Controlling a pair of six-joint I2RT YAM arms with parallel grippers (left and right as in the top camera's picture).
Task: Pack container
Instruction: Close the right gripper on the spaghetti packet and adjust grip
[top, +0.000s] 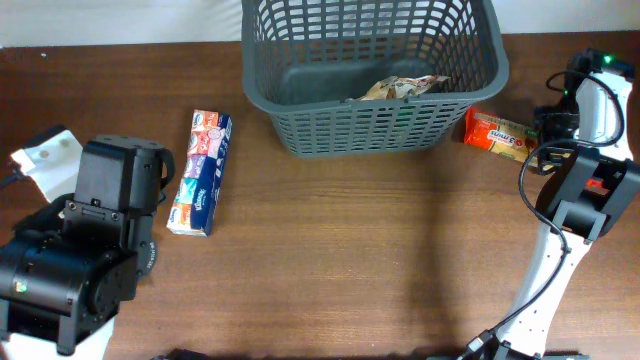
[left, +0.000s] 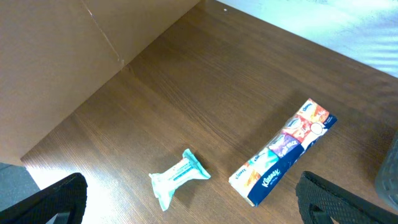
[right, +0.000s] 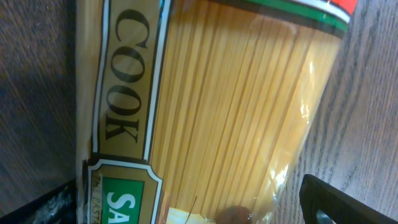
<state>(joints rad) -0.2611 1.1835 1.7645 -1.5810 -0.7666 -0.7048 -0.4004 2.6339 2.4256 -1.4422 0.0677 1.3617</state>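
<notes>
Left gripper (left: 193, 202): fingers spread, empty, above the table. Teal packet (left: 179, 178) and tissue pack (top: 200, 172): not yet packed. Container (top: 370, 130) (top centre): one wrapped item (top: 405, 88) inside. Spaghetti pack (top: 498, 132): outside, just right of it; right gripper (right: 199, 208) spread astride it, apparently unclamped

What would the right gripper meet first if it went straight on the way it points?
The right gripper would likely meet the spaghetti pack, which fills its wrist view between the open fingers; how near is unclear.
</notes>
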